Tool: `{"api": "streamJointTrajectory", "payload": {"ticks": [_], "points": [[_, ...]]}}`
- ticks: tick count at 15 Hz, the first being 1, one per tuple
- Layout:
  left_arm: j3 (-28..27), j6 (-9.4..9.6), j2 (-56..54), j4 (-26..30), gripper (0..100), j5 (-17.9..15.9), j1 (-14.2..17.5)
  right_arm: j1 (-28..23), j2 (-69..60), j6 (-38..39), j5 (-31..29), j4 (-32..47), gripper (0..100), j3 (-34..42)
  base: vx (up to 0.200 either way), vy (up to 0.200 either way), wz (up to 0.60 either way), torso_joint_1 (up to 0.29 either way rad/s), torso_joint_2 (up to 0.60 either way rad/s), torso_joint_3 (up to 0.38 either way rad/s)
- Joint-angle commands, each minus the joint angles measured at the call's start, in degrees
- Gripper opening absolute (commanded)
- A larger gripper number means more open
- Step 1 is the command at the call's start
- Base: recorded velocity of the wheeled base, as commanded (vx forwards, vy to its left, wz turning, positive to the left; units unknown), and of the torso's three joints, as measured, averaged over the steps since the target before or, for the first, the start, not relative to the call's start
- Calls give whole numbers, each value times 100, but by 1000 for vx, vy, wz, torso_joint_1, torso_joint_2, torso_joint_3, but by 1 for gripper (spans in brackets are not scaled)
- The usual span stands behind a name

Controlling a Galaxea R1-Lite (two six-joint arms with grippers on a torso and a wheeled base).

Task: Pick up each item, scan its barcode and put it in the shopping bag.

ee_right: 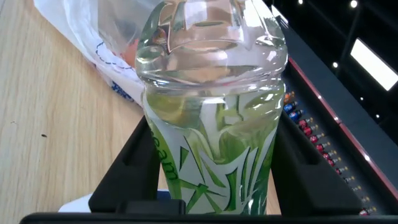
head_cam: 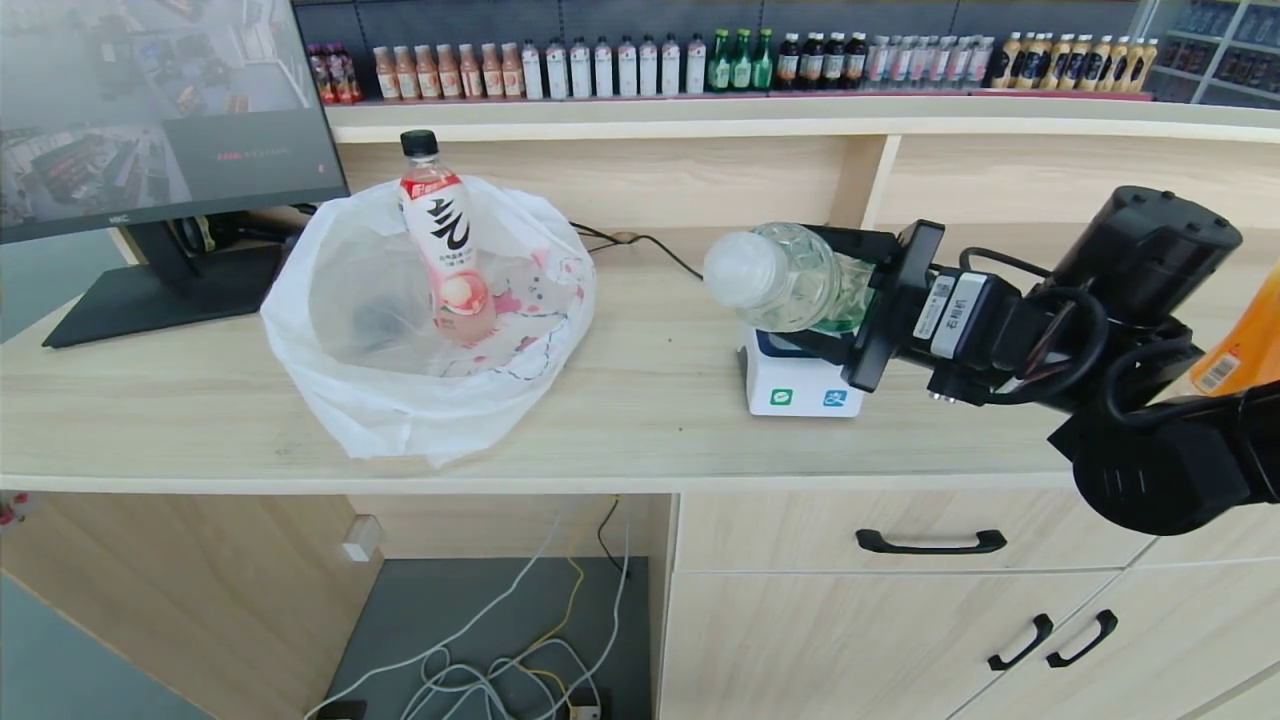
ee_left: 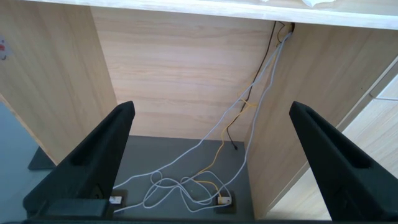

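Observation:
My right gripper [head_cam: 835, 300] is shut on a clear bottle with a green label [head_cam: 785, 277], held on its side above the white barcode scanner [head_cam: 803, 385], cap pointing toward the bag. In the right wrist view the clear bottle [ee_right: 211, 124] sits between the two black fingers [ee_right: 134, 168]. The white shopping bag [head_cam: 430, 320] stands open on the counter at left, with a pink peach drink bottle [head_cam: 445, 240] upright inside. My left gripper [ee_left: 208, 162] hangs open below the counter, facing the cable recess.
A monitor [head_cam: 150, 110] on a black stand occupies the counter's far left. An orange bottle [head_cam: 1245, 350] shows at the right edge. A shelf of drinks [head_cam: 740, 62] runs along the back. Loose cables [ee_left: 199, 186] lie on the floor under the wooden counter [head_cam: 640, 420].

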Motion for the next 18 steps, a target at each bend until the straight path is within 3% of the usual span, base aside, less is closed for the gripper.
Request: {"api": "streamJointTrajectory", "payload": {"ticks": [1, 18], "points": [[0, -7, -2, -2, 100, 1, 2, 17, 27, 4, -8, 12, 0, 10, 0, 0, 0, 0, 0, 0], [0, -16, -2, -2, 100, 1, 2, 25, 27, 4, -8, -50, 0, 36, 0, 0, 0, 0, 0, 0]]}}
